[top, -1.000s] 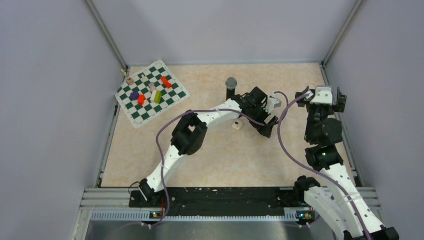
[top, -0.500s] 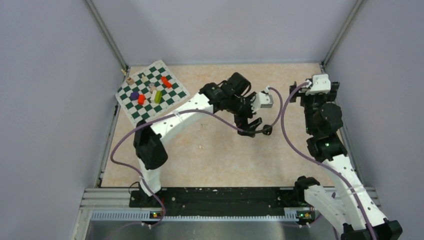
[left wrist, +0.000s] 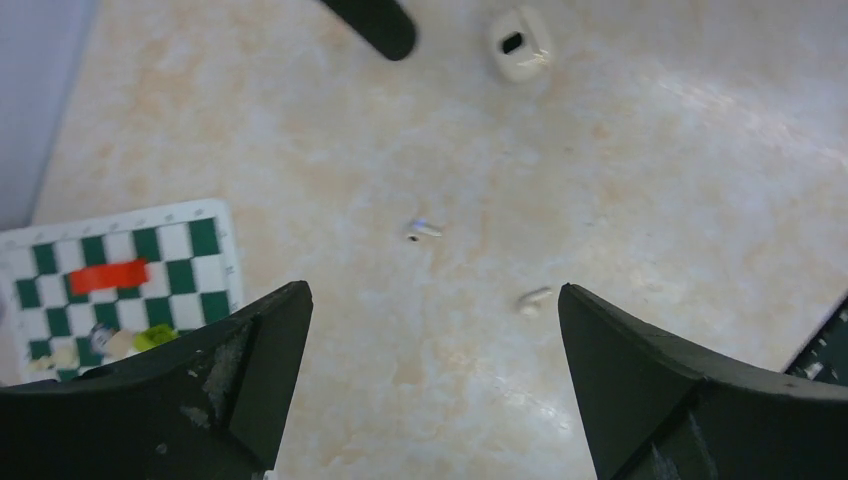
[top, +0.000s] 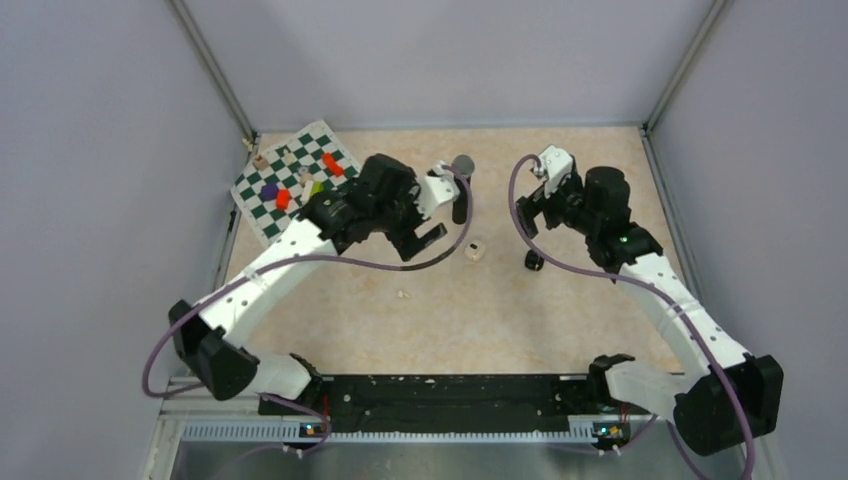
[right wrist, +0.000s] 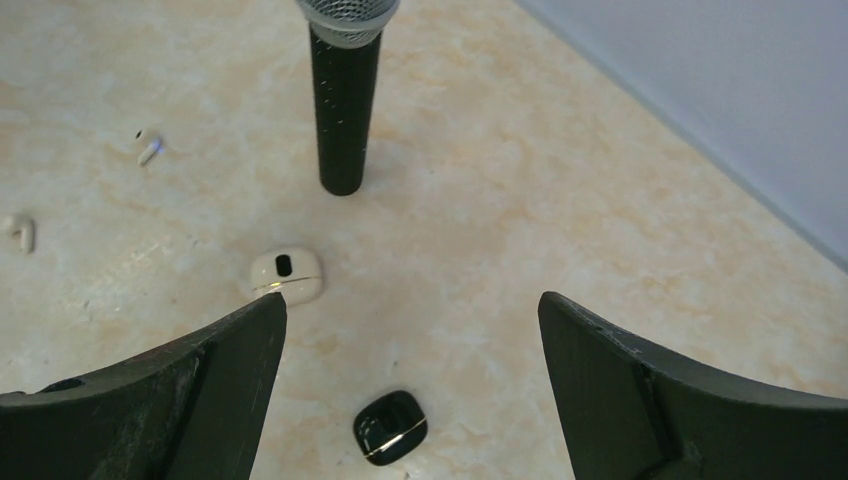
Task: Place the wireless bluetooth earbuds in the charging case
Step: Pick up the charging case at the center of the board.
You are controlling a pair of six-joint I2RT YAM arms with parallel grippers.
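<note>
The step in hand is judged to be the approach to the first pick, since no earbud is held or seated in a case. The left end effector (left wrist: 430, 292) hangs above the bench (left wrist: 700, 150) with its fingers spread wide and nothing between them. Two buds lie loose on the bench beneath it. The first whitish earbud (left wrist: 422, 231) sits just ahead of the gap, about midway between the fingertips. The second whitish earbud (left wrist: 533, 298) sits just inside the tip of the finger at the right of that wrist view. The white charging case (left wrist: 520, 42) lies well ahead of the fingertips, near the foot of the microphone (left wrist: 375, 20). The chessboard mat (left wrist: 120, 270) lies beside the other finger. The right end effector (right wrist: 410, 300) is likewise spread and empty. In its own view the white charging case lies just ahead of one fingertip, and the black charging case (right wrist: 390, 427) lies between the fingers, back toward the wrist, and appears shut along its seam. No black buds show in any view. You cannot tell from these views whether the white charging case is open. For the next move, centre the left end effector over the first whitish earbud, lower it until the fingertips straddle the bud, then close gently. The bud is small and smooth and will likely skid if struck off-centre.
</note>
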